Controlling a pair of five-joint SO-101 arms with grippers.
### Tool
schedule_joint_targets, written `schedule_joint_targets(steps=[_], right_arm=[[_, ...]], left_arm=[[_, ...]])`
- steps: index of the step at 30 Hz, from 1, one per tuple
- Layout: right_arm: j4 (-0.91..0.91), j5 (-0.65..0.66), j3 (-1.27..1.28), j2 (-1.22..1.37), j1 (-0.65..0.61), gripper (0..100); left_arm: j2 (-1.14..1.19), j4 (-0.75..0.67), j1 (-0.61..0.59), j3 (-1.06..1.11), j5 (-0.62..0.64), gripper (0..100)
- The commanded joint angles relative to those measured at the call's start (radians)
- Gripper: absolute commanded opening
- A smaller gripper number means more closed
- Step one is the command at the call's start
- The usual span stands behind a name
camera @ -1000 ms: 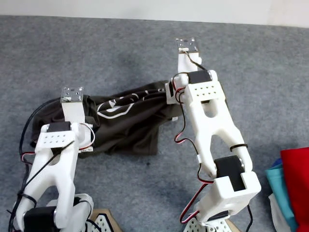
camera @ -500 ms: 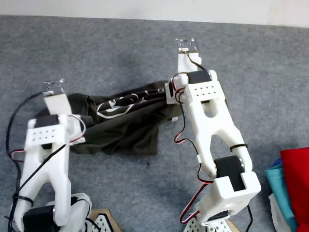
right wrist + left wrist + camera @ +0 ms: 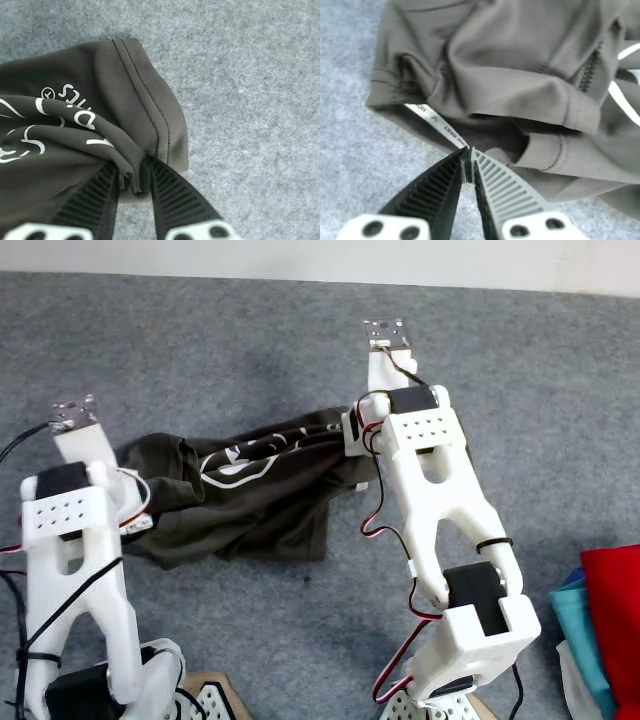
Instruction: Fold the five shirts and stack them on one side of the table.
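Observation:
A dark olive shirt [image 3: 260, 490] with white print lies bunched on the grey carpeted table, stretched between both arms. My left gripper [image 3: 469, 167] is shut at the shirt's [image 3: 520, 75] left end, with a white label strip [image 3: 437, 124] running into its closed tips. In the high view this gripper [image 3: 135, 523] sits mostly under its own arm. My right gripper [image 3: 134, 182] is shut on a gathered fold at the hemmed corner of the shirt [image 3: 60, 150]; from above it [image 3: 352, 435] holds the shirt's right end.
A pile of clothes lies at the table's right edge: a red shirt [image 3: 612, 610] on top, a teal one [image 3: 585, 630] and a white one [image 3: 575, 680] under it. Bare grey carpet [image 3: 200, 350] surrounds the dark shirt.
My left arm has swung to the left and slightly away, covering the shirt's left end. The right arm has kept still, holding its end.

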Motion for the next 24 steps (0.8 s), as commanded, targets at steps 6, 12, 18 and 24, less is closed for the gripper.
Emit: schedule_joint_targets(steps=[6,12,18,24], right_arm=[[-0.015,0.000,-0.005,-0.008,-0.007,0.6],[-0.015,0.000,-0.005,-0.008,-0.007,0.6],[-0.015,0.000,-0.005,-0.008,-0.007,0.6],[-0.015,0.002,-0.005,-0.008,-0.007,0.6]], left_arm=[[-0.001,-0.012,0.047,0.012,0.011,21],[0.001,-0.187,0.090,0.122,0.005,25],[0.001,-0.184,0.090,0.130,-0.037,25],[0.001,-0.189,0.091,0.191,-0.114,25]])
